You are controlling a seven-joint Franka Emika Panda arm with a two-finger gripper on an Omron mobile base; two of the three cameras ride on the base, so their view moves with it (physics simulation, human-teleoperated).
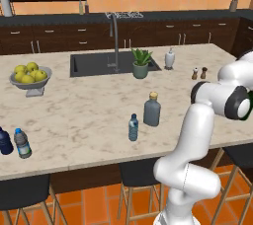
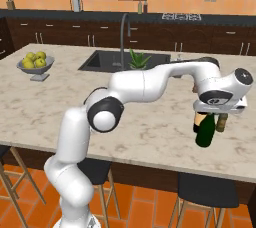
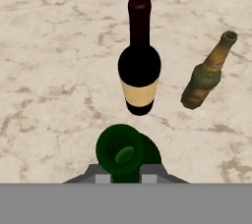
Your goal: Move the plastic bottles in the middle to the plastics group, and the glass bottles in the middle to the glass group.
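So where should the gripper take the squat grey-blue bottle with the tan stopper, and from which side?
The squat grey-blue bottle with the tan stopper stands upright on the marble counter. Probably best gripped from above at its narrow neck just under the stopper, since the body looks wide. The small clear blue-capped water bottle stands close at its front left, so a side approach is tighter.

The white arm rises from the lower left of the right base view, bends at a dark elbow joint left of centre, and stretches rightward across the middle of the frame. Its wrist turns down at the right side, so the hand points at the tabletop. The fingers are closed on the neck of the dark green wine bottle, which hangs upright beneath them.
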